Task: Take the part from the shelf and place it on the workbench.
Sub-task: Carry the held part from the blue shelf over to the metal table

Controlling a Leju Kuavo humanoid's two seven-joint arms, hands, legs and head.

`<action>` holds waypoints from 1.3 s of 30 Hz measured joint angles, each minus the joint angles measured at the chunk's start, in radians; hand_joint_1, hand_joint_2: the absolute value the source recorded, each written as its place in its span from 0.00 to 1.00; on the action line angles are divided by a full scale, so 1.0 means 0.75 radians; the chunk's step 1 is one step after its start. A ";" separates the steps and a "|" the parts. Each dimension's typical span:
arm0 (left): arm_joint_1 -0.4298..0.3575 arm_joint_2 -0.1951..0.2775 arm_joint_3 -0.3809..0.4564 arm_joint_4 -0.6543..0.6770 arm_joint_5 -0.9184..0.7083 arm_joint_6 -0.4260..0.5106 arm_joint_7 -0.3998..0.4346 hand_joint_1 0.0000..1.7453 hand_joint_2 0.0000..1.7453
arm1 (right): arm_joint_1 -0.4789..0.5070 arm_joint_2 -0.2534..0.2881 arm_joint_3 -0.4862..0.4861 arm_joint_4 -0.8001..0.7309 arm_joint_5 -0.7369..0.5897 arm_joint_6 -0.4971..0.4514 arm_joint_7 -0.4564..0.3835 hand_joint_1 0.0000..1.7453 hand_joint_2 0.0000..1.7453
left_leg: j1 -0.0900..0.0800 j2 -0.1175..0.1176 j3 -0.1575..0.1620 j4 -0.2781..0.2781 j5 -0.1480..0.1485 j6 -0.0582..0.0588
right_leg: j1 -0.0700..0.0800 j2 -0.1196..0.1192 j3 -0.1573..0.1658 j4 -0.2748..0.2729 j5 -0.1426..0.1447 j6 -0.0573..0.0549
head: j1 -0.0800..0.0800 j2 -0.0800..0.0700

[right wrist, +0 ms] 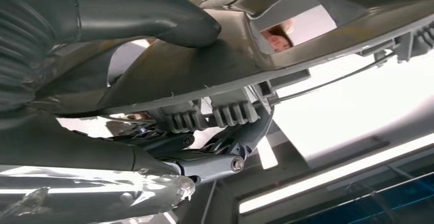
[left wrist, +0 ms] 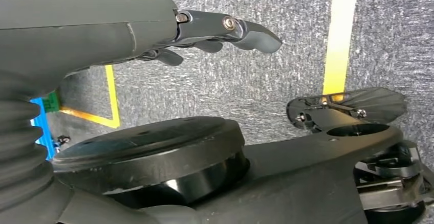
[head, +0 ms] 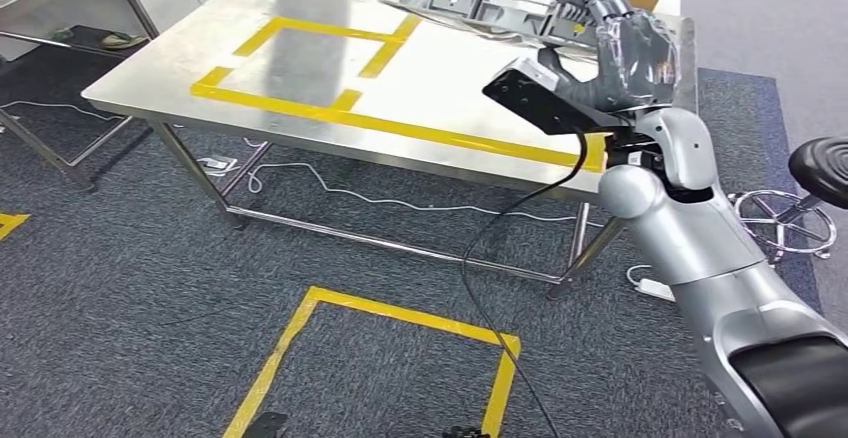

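A long grey moulded plastic part (head: 470, 5) is held over the far right side of the steel workbench (head: 150, 63). My right hand (head: 625, 53), wrapped in clear film, grips its right end. In the right wrist view the thumb (right wrist: 169, 17) presses on one face of the part (right wrist: 286, 45) and the darker fingers (right wrist: 204, 165) wrap under it. My left hand (left wrist: 204, 32) hangs over the carpet with its fingers loosely extended and nothing in them.
The workbench top carries yellow tape outlines (head: 300, 63). A yellow tape square (head: 370, 358) marks the grey carpet in front, and a black cable (head: 510, 258) trails from my right arm. A black stool (head: 815, 188) stands at the right.
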 joint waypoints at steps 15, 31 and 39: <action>-0.002 0.007 0.002 0.000 -0.003 0.001 0.006 0.00 1.00 | -0.012 -0.004 -0.001 0.001 0.016 0.000 0.003 1.00 1.00 | -0.010 0.020 0.019 -0.031 0.010 -0.037 | 0.010 -0.003 0.135 -0.245 0.066 -0.033 | -0.009 0.000; -0.003 0.010 0.002 0.000 -0.016 0.001 0.012 0.00 1.00 | -0.027 0.004 0.004 0.023 0.016 0.016 0.003 1.00 1.00 | -0.012 0.020 0.018 -0.032 0.014 -0.043 | 0.007 -0.005 0.139 -0.252 0.076 -0.034 | -0.008 0.000; -0.011 0.011 0.002 0.000 -0.020 0.001 0.022 0.00 1.00 | -0.031 0.042 0.032 0.050 0.025 0.023 0.001 1.00 1.00 | -0.012 0.020 0.017 -0.032 0.014 -0.043 | 0.007 -0.006 0.139 -0.252 0.077 -0.034 | -0.008 0.000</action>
